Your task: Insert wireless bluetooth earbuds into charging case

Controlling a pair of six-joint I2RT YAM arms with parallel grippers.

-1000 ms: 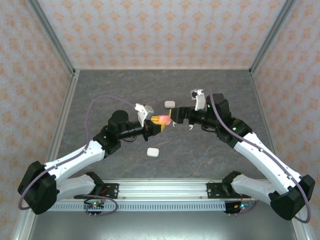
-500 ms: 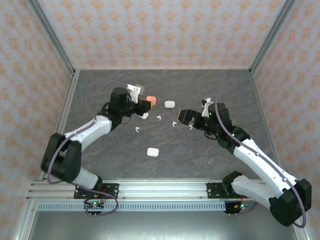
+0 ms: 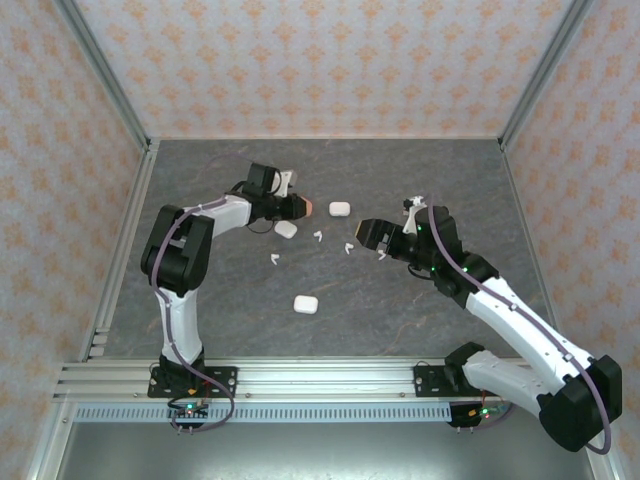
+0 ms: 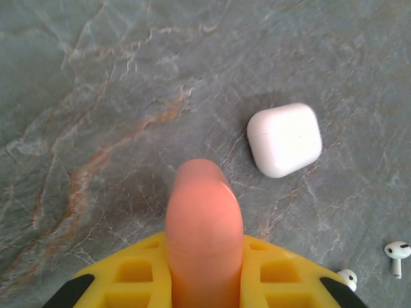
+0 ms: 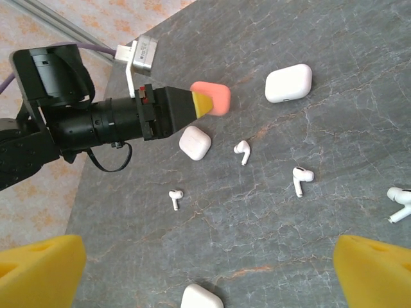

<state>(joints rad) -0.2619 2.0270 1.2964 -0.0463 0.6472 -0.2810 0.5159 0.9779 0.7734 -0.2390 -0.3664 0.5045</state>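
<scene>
Clenching a salmon-pink case point(image 5: 215, 96) with left gripper point(image 5: 200, 104) (white case point(image 4: 284, 139) nearby), holding right gripper point(image 3: 366, 233) released near earbuds point(image 5: 300, 176).

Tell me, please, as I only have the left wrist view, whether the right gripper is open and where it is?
Observer: The right gripper is open and empty, held above the table near its middle.
Operator: Thank you. How many white cases are out? I see one.
Observer: Three: a far white case, a middle white case and a near white case.
Operator: And how many earbuds lie loose? I see two.
Observer: I count four white earbuds, all on the table between the two arms.
</scene>
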